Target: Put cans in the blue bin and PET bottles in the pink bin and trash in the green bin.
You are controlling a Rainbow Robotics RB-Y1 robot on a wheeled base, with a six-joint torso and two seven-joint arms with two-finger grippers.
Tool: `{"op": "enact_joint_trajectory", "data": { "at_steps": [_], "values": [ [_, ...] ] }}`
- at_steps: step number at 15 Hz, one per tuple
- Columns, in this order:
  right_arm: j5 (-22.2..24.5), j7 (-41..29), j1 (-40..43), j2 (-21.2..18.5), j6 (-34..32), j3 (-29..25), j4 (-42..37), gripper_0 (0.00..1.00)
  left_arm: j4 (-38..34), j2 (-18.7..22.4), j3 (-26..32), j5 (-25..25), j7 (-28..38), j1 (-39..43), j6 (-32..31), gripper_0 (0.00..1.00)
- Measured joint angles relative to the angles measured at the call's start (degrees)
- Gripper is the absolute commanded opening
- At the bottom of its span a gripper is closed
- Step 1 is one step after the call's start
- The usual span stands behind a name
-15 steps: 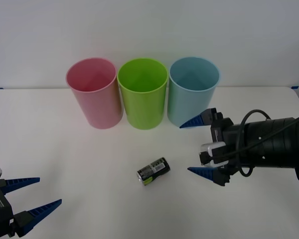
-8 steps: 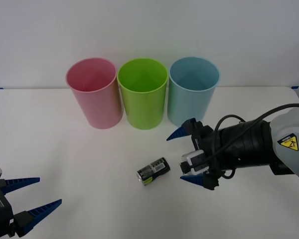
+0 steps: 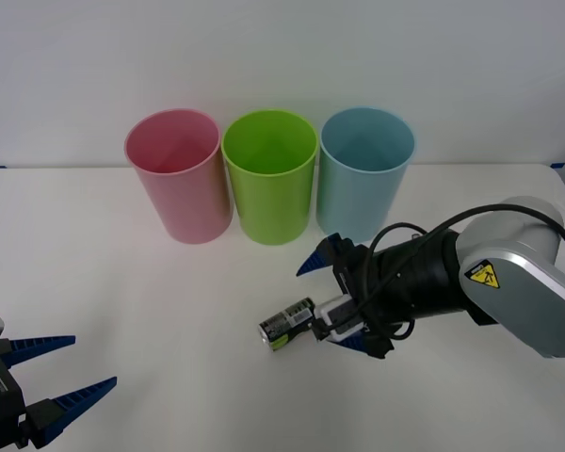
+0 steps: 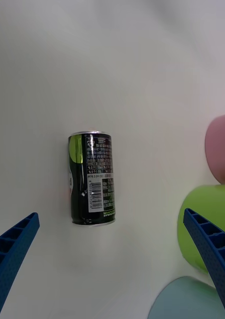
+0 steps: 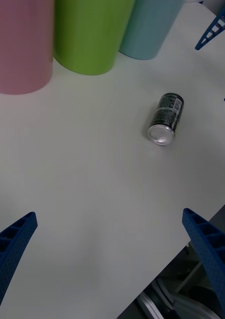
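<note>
Can [image 3: 289, 324] lying sideways on table [image 3: 151, 311]; right gripper [image 3: 331, 301] beside it, fingers spread, not touching; left gripper [image 3: 61, 372] parked, fingers apart.

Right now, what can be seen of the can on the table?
The can is small and short, with a black and lime-green label carrying white print and a barcode, and silver metal ends. It looks undented and lies on its side on the white table, in front of the green bin. The right gripper, jaws open, is right beside it, its fingers still above and short of it, not touching. Nothing else touches it.
</note>
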Motion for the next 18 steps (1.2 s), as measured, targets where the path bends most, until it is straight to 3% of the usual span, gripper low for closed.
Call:
{"op": "enact_joint_trajectory", "data": {
  "at_steps": [18],
  "values": [
    [10.2,3.9,-3.9,12.9,0.0,6.2,15.7,1.00,0.0,0.0,0.0,0.0,0.0,0.0,0.0,1.00]
  ]
}}
